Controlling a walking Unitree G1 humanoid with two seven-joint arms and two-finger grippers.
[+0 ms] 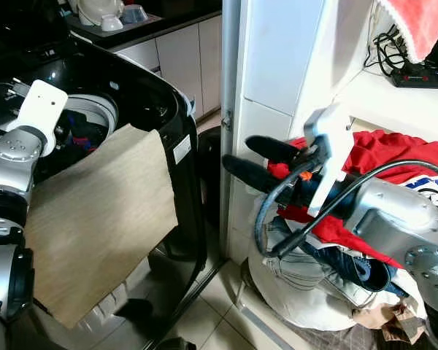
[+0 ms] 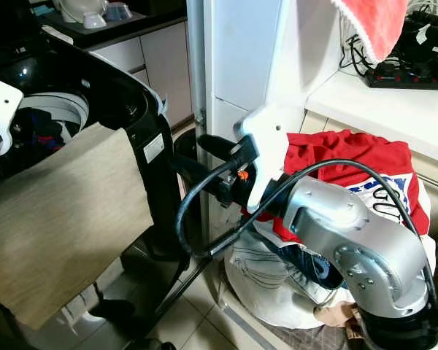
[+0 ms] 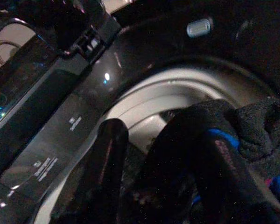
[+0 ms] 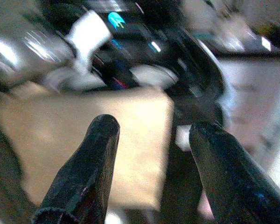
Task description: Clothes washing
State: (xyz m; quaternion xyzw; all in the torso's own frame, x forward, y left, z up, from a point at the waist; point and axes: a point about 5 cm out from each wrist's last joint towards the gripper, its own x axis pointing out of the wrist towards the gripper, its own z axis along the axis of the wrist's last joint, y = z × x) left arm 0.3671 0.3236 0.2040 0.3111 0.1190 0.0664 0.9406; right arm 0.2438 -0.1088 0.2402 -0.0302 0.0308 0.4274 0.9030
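Clothes (image 3: 252, 126) of dark knit with a blue patch sit in the drum of the washing machine (image 1: 168, 102), and the left gripper (image 3: 163, 163) reaches down among them; its two black fingers (image 3: 107, 158) stand spread with dark fabric bunched between and around them, though whether they actually pinch the cloth cannot be told in the gloom. Around that gripper curves the pale inner rim of the drum (image 3: 144, 98), and beyond it the glossy black top of the machine. A tan sheet of cardboard (image 1: 95, 219) leans over the machine's front edge, just beside the silver left arm (image 1: 11, 153). The right gripper (image 1: 252, 160) is held in the air between the machine and the white cabinet (image 1: 277, 58), its fingers (image 4: 84, 168) parted and holding nothing, pointing toward the machine. Behind the right arm (image 1: 401, 211) a heap of laundry fills a white bag (image 1: 292, 292) on the tiled floor (image 1: 212, 306): a red garment (image 1: 394, 153) on top, jeans (image 1: 328, 255) beneath it. A pink towel (image 1: 420, 25) hangs above the white shelf (image 1: 379, 95), where a black power strip (image 1: 423, 73) lies. Bowls (image 1: 109, 14) stand on the counter beyond the machine.
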